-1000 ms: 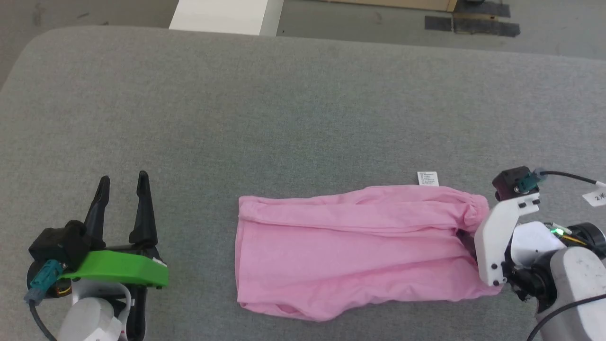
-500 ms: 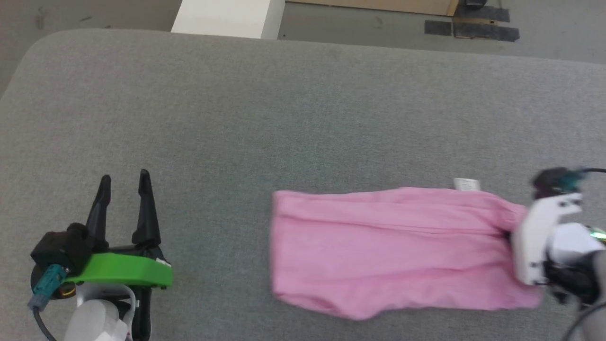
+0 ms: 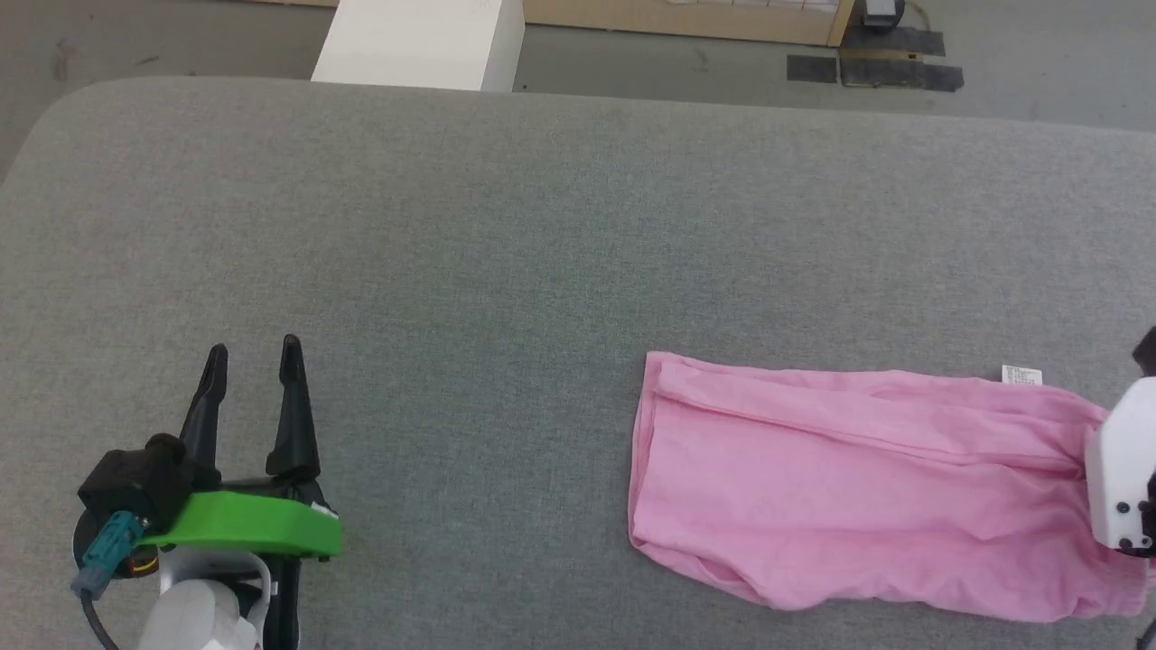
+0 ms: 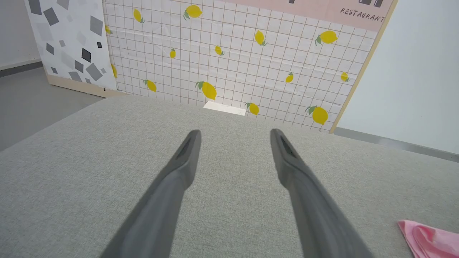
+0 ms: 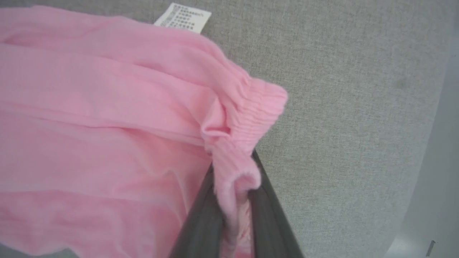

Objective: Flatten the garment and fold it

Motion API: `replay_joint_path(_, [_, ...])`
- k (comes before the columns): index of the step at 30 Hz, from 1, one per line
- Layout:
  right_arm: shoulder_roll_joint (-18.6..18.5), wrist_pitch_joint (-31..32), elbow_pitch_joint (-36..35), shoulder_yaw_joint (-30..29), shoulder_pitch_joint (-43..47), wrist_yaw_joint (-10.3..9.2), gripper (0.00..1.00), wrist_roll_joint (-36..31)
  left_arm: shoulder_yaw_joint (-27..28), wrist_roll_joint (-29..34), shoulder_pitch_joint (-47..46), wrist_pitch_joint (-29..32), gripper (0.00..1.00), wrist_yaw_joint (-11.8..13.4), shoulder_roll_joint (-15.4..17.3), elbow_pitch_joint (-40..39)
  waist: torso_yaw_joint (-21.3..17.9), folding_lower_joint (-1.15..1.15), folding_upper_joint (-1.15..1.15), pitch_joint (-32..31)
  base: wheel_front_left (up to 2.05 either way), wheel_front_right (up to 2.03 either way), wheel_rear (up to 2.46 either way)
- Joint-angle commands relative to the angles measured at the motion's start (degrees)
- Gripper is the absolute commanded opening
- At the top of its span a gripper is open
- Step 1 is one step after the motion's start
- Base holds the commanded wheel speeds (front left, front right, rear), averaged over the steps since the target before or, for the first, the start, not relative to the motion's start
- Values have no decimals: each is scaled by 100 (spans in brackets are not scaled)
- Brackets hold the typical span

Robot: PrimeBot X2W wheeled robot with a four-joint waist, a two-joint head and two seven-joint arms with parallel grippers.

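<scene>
While the light pink soft cotton garment (image 3: 858,487) is lying mostly spread on the right side of the grey fabric-covered table (image 3: 452,226), the right gripper (image 5: 233,172) is pinching its gathered elastic hem (image 5: 247,107) between nearly closed fingers. The flattening step looks to be in hand. Long creases are running along the far half, and the near edge is bulging unevenly. The next move, as I judge it, is calling for the right gripper to let go of the hem and then take a new hold. The small white sewn-in label (image 3: 1021,375) is sticking out at the far edge. The left gripper (image 3: 254,348) is hovering well apart at the table's left, fingers spread wide and holding nothing. I see nothing blocking its way to the cloth. The table's right edge is lying near the pinched hem, so slipping off is a risk. A white block (image 3: 415,41) and black tape strips (image 3: 871,68) are sitting on the floor beyond.
</scene>
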Motion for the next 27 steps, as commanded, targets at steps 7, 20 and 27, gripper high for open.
replay_joint_path(7, [382,1220,-1312,358,109,-10,0,591,45,58,174,-27,100,-25,-86,27,-11,0,47,-226,0,0,0])
replay_joint_path(20, [1140,814,-1164,2151,-314,-10,0,726,-99,28,239,-26,100,-62,-160,84,236,0,47,-343,0,0,0])
replay_joint_path(27, [1562,150,-130,2505,-814,-10,0,465,-184,-18,223,-26,100,-96,-175,161,455,0,47,-286,0,0,0])
